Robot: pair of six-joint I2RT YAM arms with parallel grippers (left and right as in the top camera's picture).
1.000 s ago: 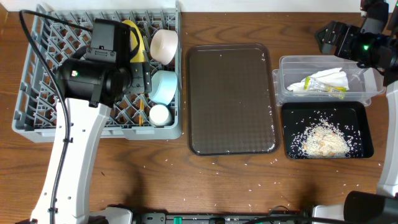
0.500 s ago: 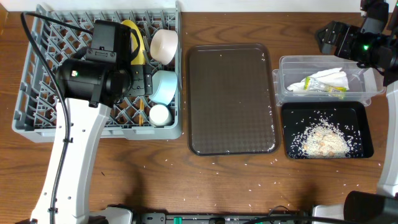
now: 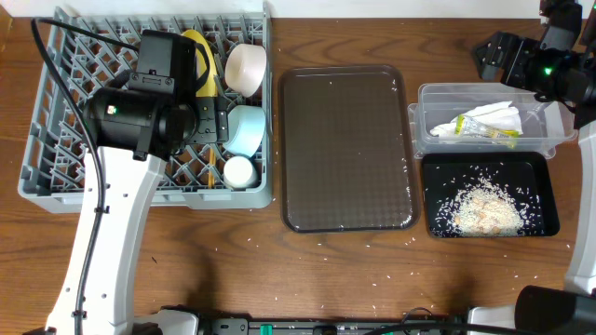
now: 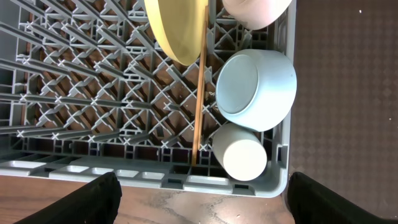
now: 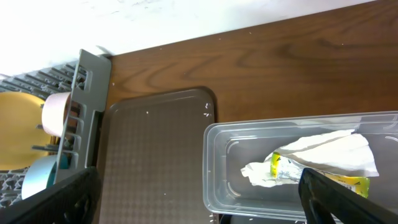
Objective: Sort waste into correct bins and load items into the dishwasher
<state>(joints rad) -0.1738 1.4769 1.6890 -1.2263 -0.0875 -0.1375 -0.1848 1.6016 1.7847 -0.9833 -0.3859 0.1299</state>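
Right in front of the left gripper (image 4: 205, 202) – fingers spread wide, nothing in them, touching nothing – sits the grey plastic dish rack (image 4: 74, 93), a lattice of upright pegs. Closest to the fingers is the smooth little white cup (image 4: 239, 152), beyond it the glossy light blue bowl (image 4: 255, 90) tipped on its side, then the round yellow plate (image 4: 177, 28) on edge and the white bowl (image 4: 255, 9). Thin wooden chopsticks (image 4: 200, 93) lie beside the cup, long axis pointing straight away from the gripper. The right gripper (image 5: 199, 199) is fully open and empty too – ahead of it is the clear plastic tub (image 5: 217, 162) with the crumpled napkin (image 5: 329, 152) and green-and-yellow wrapper (image 5: 289, 169). Past the tub, rice (image 3: 484, 209) is heaped in the shallow black tray (image 3: 540, 172).
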